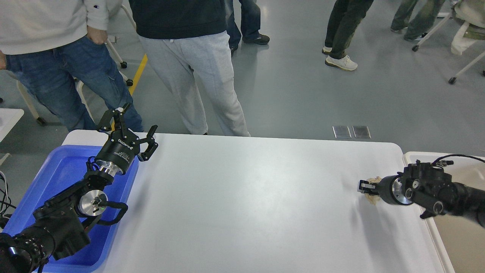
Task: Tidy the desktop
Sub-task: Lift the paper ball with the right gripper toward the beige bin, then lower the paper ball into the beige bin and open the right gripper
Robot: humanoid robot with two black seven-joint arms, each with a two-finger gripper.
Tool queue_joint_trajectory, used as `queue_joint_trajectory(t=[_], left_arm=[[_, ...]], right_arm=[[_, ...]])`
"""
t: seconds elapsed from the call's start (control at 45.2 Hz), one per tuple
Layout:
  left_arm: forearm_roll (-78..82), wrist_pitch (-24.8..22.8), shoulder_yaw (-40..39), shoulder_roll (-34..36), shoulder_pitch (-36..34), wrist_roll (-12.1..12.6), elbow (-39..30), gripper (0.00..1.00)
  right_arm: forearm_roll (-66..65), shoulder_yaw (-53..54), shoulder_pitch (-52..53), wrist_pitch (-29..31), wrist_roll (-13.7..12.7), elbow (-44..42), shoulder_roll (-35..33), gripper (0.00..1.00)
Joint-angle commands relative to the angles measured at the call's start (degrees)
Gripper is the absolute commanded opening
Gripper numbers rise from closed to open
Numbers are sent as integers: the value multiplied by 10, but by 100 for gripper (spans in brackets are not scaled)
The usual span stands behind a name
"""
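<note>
The desktop (pixel 246 197) is a large white tabletop filling the middle of the head view. My right gripper (pixel 364 187) is shut on a small beige crumpled object (pixel 373 198), held just above the desktop near its right edge. My left gripper (pixel 130 127) is open and empty, raised above the far left corner of the desktop, over the edge of the blue tray (pixel 60 178).
A beige bin (pixel 460 235) stands at the right edge of the desktop, under my right arm. Several people stand on the grey floor just beyond the far edge. Chair legs on castors show at the far left and far right.
</note>
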Motion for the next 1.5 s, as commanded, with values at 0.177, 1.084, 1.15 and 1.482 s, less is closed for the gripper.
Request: queue_joint_trajectory(t=[0.177, 1.084, 1.15, 1.482], left_arm=[[1, 0, 0, 0, 0, 0, 0, 100], [1, -2, 0, 0, 0, 0, 0, 100], [1, -2, 0, 0, 0, 0, 0, 100], [0, -1, 0, 0, 0, 0, 0, 100]], right_arm=[[83, 5, 165, 52, -28, 254, -210, 0], [245, 5, 190, 16, -61, 67, -301, 0], [281, 5, 161, -1, -61, 27, -281, 0], [472, 16, -25, -33, -64, -283, -100, 0]])
